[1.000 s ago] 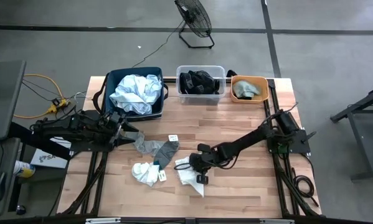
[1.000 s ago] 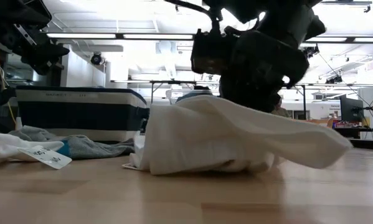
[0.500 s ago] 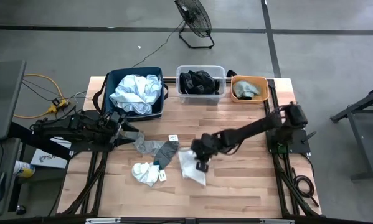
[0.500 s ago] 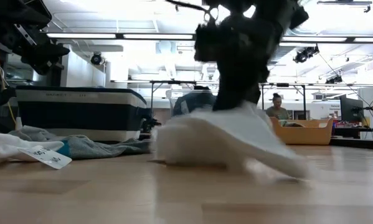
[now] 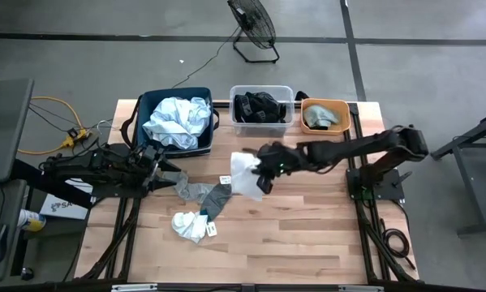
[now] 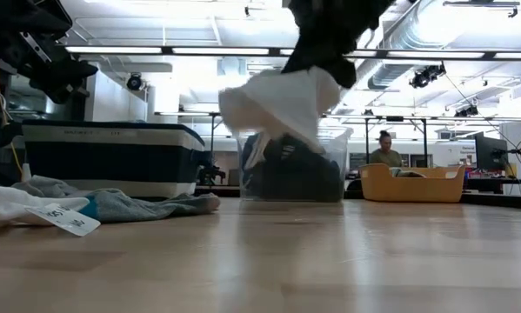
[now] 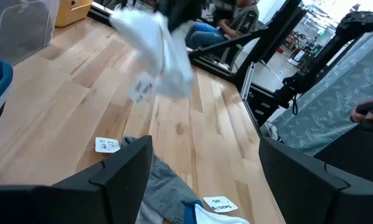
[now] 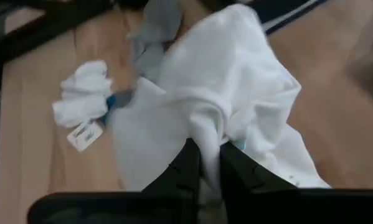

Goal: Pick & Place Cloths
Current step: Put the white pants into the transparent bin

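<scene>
My right gripper [image 5: 264, 175] is shut on a white cloth [image 5: 243, 173] above the table's middle; the cloth hangs clear of the table in the low view [image 6: 282, 103]. My left gripper [image 7: 198, 180] is open and empty, waiting at the table's left over a grey sock [image 5: 202, 195]. That sock lies flat on the table. A white sock with a tag [image 5: 190, 225] lies nearer the front. Pale blue cloth [image 5: 178, 120] fills the navy bin. Black cloths [image 5: 259, 107] lie in the clear tub, a grey one [image 5: 321, 118] in the orange tub. My right gripper pinches a bunched fold of the white cloth [image 8: 208, 138] between its two fingers [image 8: 189, 167]. The fingers come from the table's right side, slanting down. The cloth hangs slack below and beyond the fingers, lifted clear of the table.
The navy bin [image 5: 145, 104], clear tub [image 5: 261, 89] and orange tub [image 5: 340, 105] stand in a row along the far edge. A loose paper tag [image 5: 225, 179] lies by the grey sock. Bare wood shows at the front right [image 5: 307, 235]. A person sits beyond the table [image 6: 384, 148].
My right gripper has gone up and toward the table's far edge with the white cloth. The cloth lay bunched on the table near the front middle; it has been dragged, then lifted clear, and now hangs below the fingers.
</scene>
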You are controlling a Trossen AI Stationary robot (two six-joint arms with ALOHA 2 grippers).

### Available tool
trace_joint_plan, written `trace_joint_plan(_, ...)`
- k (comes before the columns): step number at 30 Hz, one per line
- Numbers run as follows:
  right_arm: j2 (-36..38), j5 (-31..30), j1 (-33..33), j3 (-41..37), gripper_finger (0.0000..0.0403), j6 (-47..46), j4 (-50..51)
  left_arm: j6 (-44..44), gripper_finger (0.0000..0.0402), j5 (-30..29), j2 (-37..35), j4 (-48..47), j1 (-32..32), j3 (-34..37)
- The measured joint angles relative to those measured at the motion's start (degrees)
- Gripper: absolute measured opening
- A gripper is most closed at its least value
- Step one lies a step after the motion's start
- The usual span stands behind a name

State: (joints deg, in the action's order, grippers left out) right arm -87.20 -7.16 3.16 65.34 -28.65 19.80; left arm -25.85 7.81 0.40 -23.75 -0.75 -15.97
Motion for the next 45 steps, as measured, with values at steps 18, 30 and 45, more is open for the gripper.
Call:
trace_joint_plan(18,7.6,-13.5,-6.5,0.1,0.0027,5.0,-9.7,0.0,0.0290,0.2,0.0,-0.3,0.0,0.0)
trace_joint_plan(30,7.8,-23.4,-16.4,1.9,0.0027,6.4,-14.0,0.0,0.0290,0.1,0.0,-0.5,0.0,0.0)
trace_joint_plan(45,7.4,-18.6,-26.0,1.9,0.0027,4.5,-11.3,-62.4,0.0290,-36.7,1.2,14.0,0.0,0.0)
